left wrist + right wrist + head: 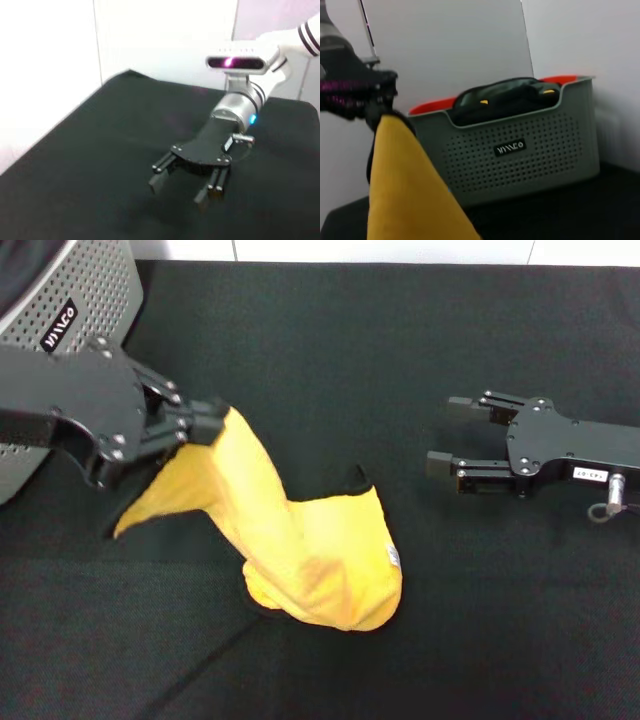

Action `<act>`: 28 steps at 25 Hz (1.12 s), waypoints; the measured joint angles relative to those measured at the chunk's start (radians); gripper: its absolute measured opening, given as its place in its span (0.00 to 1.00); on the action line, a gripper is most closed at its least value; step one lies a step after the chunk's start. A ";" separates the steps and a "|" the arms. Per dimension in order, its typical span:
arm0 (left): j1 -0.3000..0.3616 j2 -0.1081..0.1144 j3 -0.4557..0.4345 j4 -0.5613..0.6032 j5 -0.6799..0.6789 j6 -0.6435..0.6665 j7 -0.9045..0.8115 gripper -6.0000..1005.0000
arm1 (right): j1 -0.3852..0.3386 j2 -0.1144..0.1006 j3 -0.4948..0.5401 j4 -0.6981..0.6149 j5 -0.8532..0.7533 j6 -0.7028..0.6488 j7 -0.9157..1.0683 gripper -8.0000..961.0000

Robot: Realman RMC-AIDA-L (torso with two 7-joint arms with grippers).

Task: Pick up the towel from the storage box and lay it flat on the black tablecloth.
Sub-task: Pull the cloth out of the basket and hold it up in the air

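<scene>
My left gripper is shut on one edge of the yellow towel and holds it above the black tablecloth. The towel hangs down from the grip, and its lower part lies bunched on the cloth in the middle. The towel also shows in the right wrist view, hanging from the left gripper. The grey storage box stands at the far left; it also shows in the right wrist view. My right gripper is open and empty, to the right of the towel; it also shows in the left wrist view.
The storage box holds dark folded cloth with small yellow tags and something red behind it. A white wall runs behind the table's far edge.
</scene>
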 joint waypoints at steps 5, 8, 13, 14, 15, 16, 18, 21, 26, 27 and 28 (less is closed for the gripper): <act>-0.001 -0.013 -0.061 0.006 -0.042 -0.003 0.013 0.04 | 0.003 -0.004 -0.006 0.004 -0.006 0.031 0.004 0.85; -0.003 -0.026 -0.127 0.010 -0.107 -0.004 0.021 0.04 | 0.004 -0.004 -0.004 0.007 -0.025 0.035 0.004 0.84; -0.004 -0.027 -0.182 0.002 -0.195 -0.007 0.025 0.04 | 0.004 0.011 -0.004 0.006 -0.047 0.048 0.004 0.83; -0.005 -0.028 -0.189 0.001 -0.209 -0.011 0.026 0.04 | 0.004 0.014 -0.003 0.005 -0.055 0.049 0.004 0.83; -0.005 -0.029 -0.194 0.000 -0.219 -0.016 0.026 0.04 | 0.005 0.019 -0.002 0.002 -0.067 0.053 0.004 0.83; -0.004 -0.029 -0.197 -0.001 -0.225 -0.020 0.026 0.04 | 0.007 0.024 -0.001 0.000 -0.077 0.057 0.004 0.83; -0.002 -0.030 -0.198 -0.005 -0.232 -0.027 0.026 0.04 | 0.010 0.031 -0.001 -0.003 -0.086 0.065 0.004 0.83; -0.002 -0.030 -0.199 -0.019 -0.253 -0.027 0.034 0.04 | 0.012 0.042 -0.001 -0.004 -0.088 0.070 -0.001 0.82; 0.000 -0.029 -0.201 -0.029 -0.302 -0.024 0.045 0.04 | 0.016 0.058 -0.001 -0.004 -0.089 0.091 -0.017 0.81; 0.000 -0.029 -0.201 -0.029 -0.305 -0.024 0.045 0.04 | 0.019 0.059 -0.002 -0.004 -0.089 0.099 -0.018 0.81; 0.001 -0.028 -0.200 -0.029 -0.308 -0.023 0.046 0.04 | 0.022 0.062 -0.003 -0.004 -0.091 0.110 -0.019 0.81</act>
